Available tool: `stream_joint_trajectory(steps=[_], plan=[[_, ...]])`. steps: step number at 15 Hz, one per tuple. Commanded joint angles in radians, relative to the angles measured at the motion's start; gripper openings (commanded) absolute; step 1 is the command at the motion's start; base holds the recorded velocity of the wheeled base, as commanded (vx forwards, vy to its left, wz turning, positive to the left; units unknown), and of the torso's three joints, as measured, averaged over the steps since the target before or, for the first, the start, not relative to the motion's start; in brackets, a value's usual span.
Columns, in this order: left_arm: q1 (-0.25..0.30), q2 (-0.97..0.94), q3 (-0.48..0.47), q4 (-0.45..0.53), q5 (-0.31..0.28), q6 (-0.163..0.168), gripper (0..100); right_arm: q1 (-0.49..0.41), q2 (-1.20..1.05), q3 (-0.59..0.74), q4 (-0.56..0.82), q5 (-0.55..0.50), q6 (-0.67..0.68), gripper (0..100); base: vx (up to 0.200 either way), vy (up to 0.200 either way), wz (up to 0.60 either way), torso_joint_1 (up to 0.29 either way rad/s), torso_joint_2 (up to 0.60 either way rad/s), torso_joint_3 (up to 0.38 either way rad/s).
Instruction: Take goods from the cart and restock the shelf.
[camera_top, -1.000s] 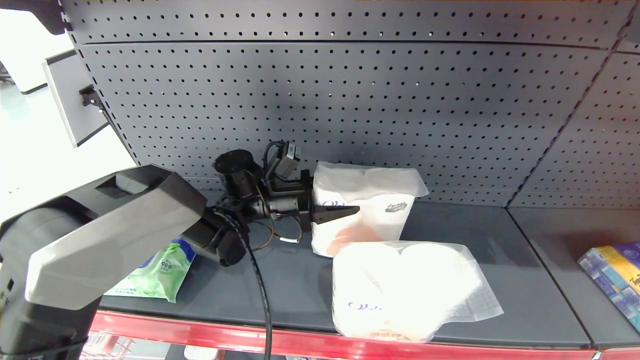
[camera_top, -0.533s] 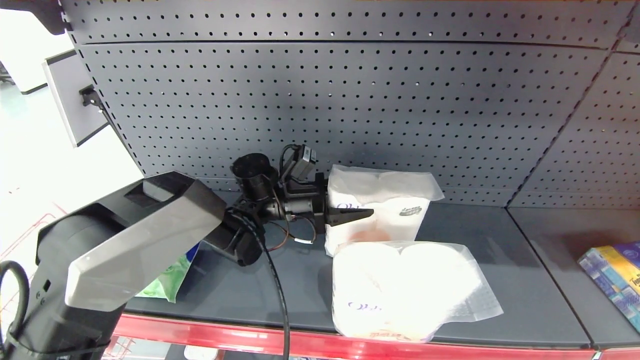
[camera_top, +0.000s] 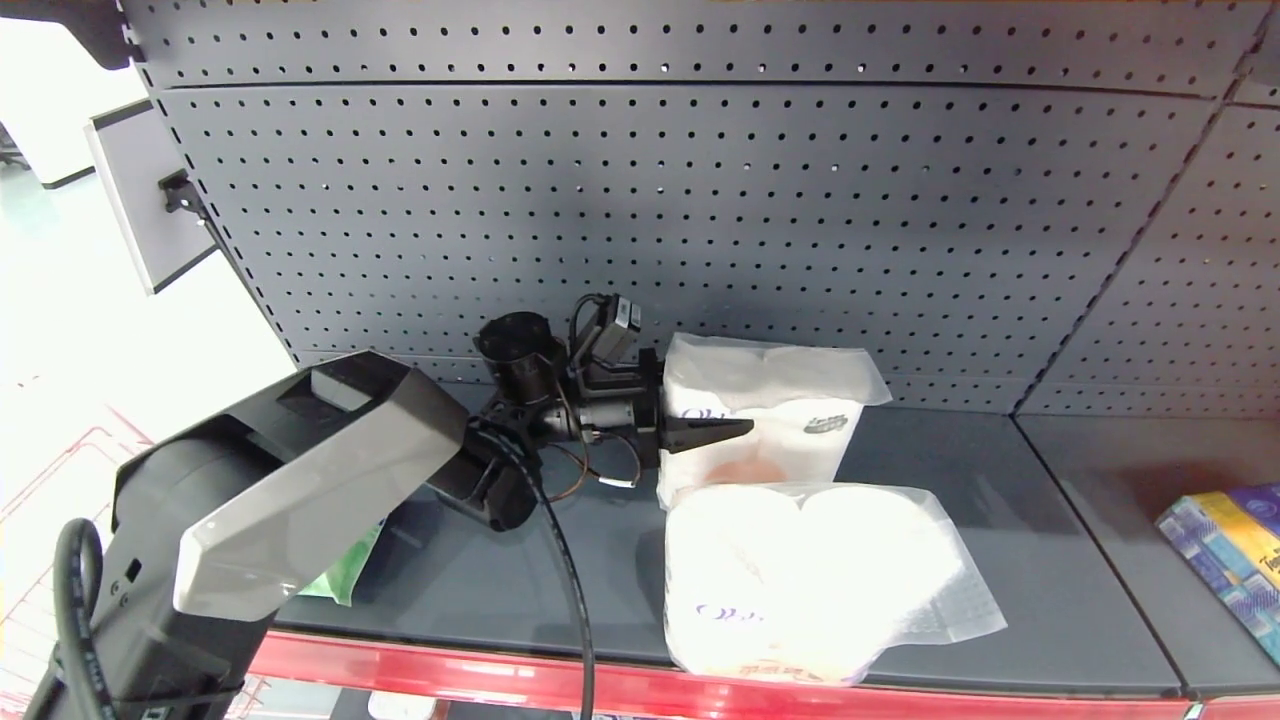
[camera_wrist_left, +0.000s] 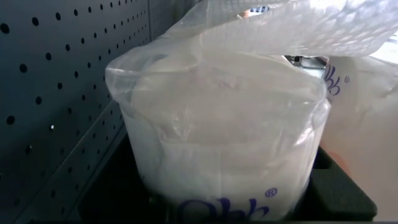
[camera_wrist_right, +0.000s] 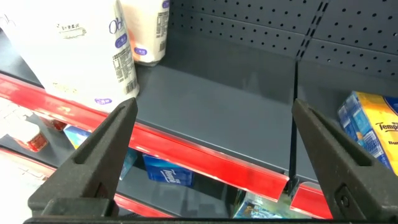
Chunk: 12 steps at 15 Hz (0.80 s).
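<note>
**Head view:** The left claw (camera_top: 715, 428), clamped on the rear tissue pack (camera_top: 790, 395), holds it upright at the back of the shelf (camera_top: 1000, 520). It sits just behind the front tissue pack (camera_top: 810, 580), which lies by the red lip. A green wipes pouch (camera_top: 345, 575) lies far left, and blue-and-yellow boxes (camera_top: 1225, 545) far right.

**Left wrist view:** The wrapped pack sits between the fingers, beside the pegboard (camera_wrist_left: 50, 93).

**Right wrist view:** The right claw (camera_wrist_right: 211, 162), fingers wide apart, hangs before the shelf's red lip.
</note>
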<state>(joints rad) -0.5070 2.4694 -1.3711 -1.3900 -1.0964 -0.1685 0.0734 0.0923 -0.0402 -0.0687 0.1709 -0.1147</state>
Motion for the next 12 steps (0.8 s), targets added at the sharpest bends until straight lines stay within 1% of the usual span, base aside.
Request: stream_joint_trajectory(steps=[1, 6, 7, 11, 12], plan=[[0.001, 0.003, -0.006, -0.001, -0.002, -0.006, 0, 0.000, 0.003, 0.000, 0.000, -0.001, 0.000, 100, 0.000, 0.000, 0.00, 0.000, 0.00, 0.000], [-0.004, 0.011, -0.011, -0.004, -0.005, -0.008, 0, 0.000, 0.003, 0.011, -0.003, -0.001, 0.000, 100, 0.000, 0.000, 0.00, 0.000, 0.00, 0.000], [-0.008, 0.011, -0.013, -0.004, -0.005, -0.008, 100, 0.000, 0.003, 0.011, -0.003, -0.002, 0.000, 100, 0.000, 0.000, 0.00, 0.000, 0.00, 0.000], [-0.008, 0.003, 0.003, -0.006, 0.001, -0.011, 100, 0.000, 0.003, 0.013, -0.002, -0.002, 0.000, 100, 0.000, 0.000, 0.00, 0.000, 0.00, 0.000], [-0.005, 0.000, 0.009, -0.020, 0.003, -0.011, 100, 0.000, 0.003, 0.013, -0.003, -0.002, 0.000, 100, 0.000, 0.000, 0.00, 0.000, 0.00, 0.000]])
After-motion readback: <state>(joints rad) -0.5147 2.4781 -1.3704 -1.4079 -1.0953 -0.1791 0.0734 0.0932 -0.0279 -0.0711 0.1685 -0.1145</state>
